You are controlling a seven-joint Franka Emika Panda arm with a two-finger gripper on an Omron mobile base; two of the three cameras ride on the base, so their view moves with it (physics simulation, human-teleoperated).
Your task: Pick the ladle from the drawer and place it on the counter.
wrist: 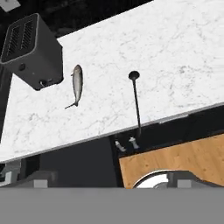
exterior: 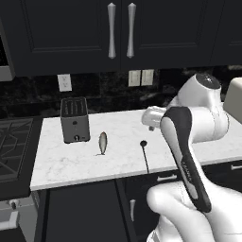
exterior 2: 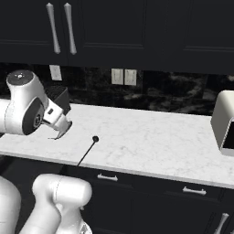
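The ladle (exterior: 145,155) lies flat on the counter (exterior: 71,163), its small round bowl toward the backsplash and its thin straight handle running back toward the front edge; in the hand view the ladle (wrist: 136,100) shows its bowl at the 12 o'clock end and the handle reaching the 6 o'clock end, where the tip overhangs the pale edge of the counter (wrist: 175,57); in the right base view the ladle (exterior 2: 89,150) slants from its bowl down to about 7 o'clock, the handle end crossing the lip of the counter (exterior 2: 151,141). Nothing grips the ladle; the gripper's fingers are not clear in any view, so whether they stand apart or together cannot be told.

At about 9 o'clock from the ladle's bowl lies a small grey fish-shaped item (exterior: 102,142), apart from the ladle; in the hand view the fish-shaped item (wrist: 77,85) sits between the ladle and the toaster (wrist: 31,51); the toaster (exterior: 74,120) stands upright on the counter at about 10 o'clock from the fish, near it but not touching.

At the counter's 9 o'clock end lies the dark stovetop (exterior: 13,146) with grates; along the wall behind run white outlets (exterior: 141,77); above hang dark upper cabinets with long silver handles (exterior: 121,30); below the counter sit dark drawer fronts with short bar handles (exterior 2: 108,177); at the counter's far 3 o'clock end in the right base view stands a pale appliance (exterior 2: 224,122).
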